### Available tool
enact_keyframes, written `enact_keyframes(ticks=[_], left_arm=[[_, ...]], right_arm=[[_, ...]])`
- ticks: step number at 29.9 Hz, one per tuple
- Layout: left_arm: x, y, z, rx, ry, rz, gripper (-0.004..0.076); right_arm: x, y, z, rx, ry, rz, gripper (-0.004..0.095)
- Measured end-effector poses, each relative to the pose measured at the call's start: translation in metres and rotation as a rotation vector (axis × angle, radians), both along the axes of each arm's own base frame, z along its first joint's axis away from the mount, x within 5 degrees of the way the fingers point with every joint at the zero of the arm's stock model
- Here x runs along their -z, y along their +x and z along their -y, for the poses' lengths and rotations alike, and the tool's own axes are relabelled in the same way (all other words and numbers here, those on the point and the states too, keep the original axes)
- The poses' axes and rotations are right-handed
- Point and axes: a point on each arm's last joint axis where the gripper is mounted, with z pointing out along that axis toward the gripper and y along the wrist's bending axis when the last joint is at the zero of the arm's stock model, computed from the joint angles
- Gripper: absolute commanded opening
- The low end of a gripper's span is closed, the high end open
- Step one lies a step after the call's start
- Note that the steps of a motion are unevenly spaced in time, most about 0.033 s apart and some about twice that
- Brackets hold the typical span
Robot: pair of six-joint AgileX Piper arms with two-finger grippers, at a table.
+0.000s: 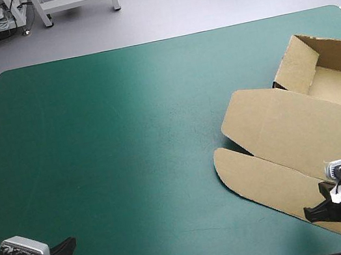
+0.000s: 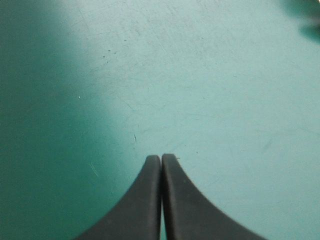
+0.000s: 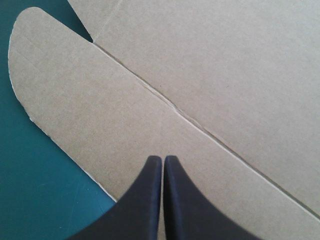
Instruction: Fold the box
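Box (image 1: 290, 129) lid flat beneath right end effector (image 3: 162, 158), tray ahead.

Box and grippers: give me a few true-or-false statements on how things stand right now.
1. The box is an open tray with its lid flat. True.
2. The right gripper stands wide open. False: it is shut, above the lid.
3. The left gripper is shut above bare teal-green cover. True.
4. The box lies by the cover's left edge. False: it lies by the right edge.
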Motion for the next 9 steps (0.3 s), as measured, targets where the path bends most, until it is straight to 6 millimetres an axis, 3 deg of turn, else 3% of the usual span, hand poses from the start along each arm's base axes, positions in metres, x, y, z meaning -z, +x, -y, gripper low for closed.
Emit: enact_keyframes(ticks=[9], left_arm=[[0.0011, 0.0003, 0.0002, 0.001, -0.001, -0.004, -0.0009]], right_arm=[[-0.0001, 0.0001, 0.0000, 0.000, 0.001, 0.001, -0.0003]])
